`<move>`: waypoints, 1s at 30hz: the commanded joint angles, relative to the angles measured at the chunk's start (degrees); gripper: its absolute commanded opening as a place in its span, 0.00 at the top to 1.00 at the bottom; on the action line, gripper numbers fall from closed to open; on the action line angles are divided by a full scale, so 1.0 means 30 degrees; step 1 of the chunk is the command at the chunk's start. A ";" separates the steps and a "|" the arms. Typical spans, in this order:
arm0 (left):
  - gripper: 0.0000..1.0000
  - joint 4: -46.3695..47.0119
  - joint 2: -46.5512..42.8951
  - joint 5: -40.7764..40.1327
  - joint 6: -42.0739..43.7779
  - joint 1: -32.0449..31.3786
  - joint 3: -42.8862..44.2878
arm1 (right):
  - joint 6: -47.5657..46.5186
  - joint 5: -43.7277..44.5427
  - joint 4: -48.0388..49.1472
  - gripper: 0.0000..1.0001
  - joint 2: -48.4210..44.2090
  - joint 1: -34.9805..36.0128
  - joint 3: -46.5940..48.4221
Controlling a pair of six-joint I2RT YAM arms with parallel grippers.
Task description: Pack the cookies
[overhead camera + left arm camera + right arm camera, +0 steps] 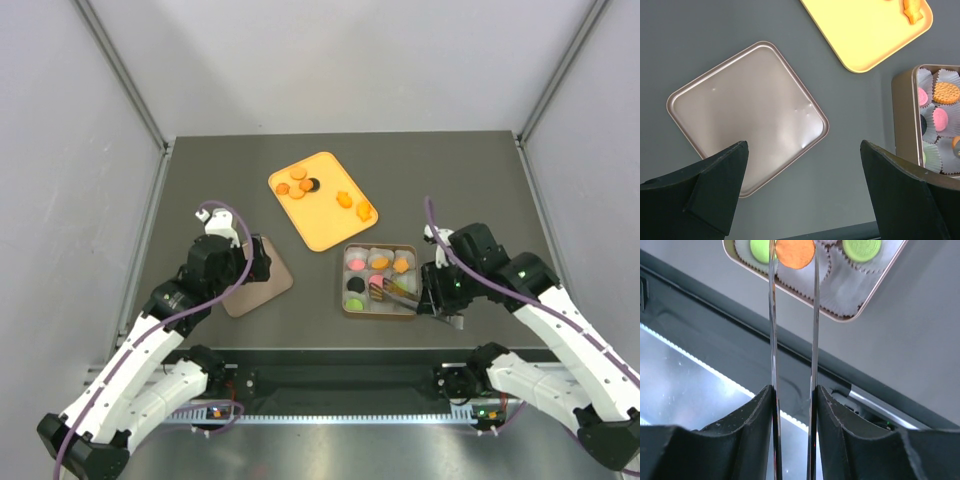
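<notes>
A lab test cell: bare white walls [350,60], metal framing [119,72], a grey table [200,180].

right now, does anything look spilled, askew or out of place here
Nothing spilled: the cookies sit on the tray or in the tin, one orange cookie held in the tongs. Only the lid and the tray lie diagonal, apart from the tin.

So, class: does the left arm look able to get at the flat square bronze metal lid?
Probably yes. The left gripper hangs open well above the lid, with nothing on it or between them. It lies flat, though, so gripping its rim may be awkward.
</notes>
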 commanded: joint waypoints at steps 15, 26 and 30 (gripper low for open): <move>0.01 0.0294 0.0193 -0.0283 0.0020 -0.0077 -0.0008 | -0.0194 -0.0644 -0.0018 0.59 -0.0532 0.0177 -0.0447; 0.01 0.0324 0.0223 -0.0254 0.0020 -0.0077 0.0021 | -0.0135 -0.0409 0.0041 0.57 -0.0737 0.0178 -0.0476; 0.01 0.0294 0.0194 -0.0254 0.0020 -0.0077 0.0021 | -0.0192 -0.0350 -0.0192 0.57 -0.0679 0.0177 -0.0039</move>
